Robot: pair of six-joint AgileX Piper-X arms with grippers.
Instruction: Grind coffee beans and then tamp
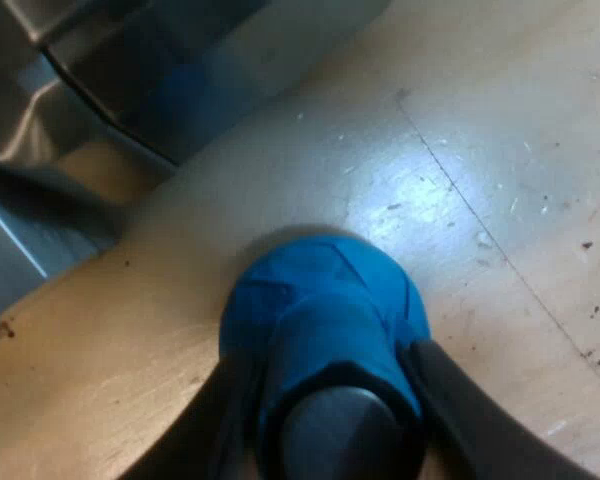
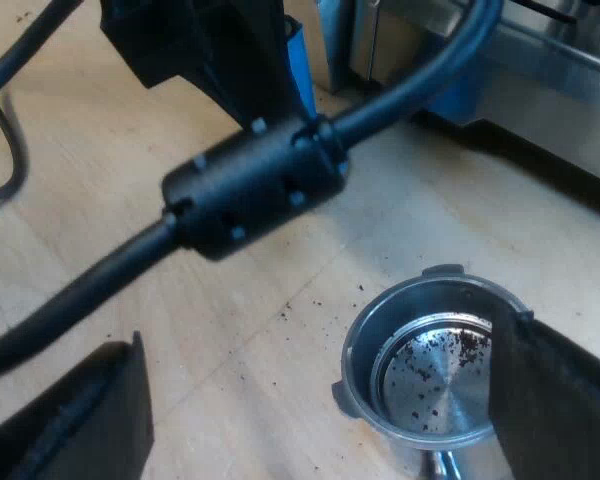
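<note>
Presently the round steel holder (image 2: 435, 350) stands on the pale wooden table (image 2: 230, 330), basket upward, with only scattered specks of grounds inside. We judge it not yet dosed. Our right gripper (image 2: 315, 420) is spread wide and grips nothing, one finger just beside the basket's rim. The blue dome-shaped tamper (image 1: 320, 310) is over the table near the grey steel espresso machine (image 1: 20, 110), with our left gripper (image 1: 328, 365) closed against its sides. Recommendation: fill the basket before pressing, then bring the tamper centred and level over it, since a tilt would likely pack unevenly.
</note>
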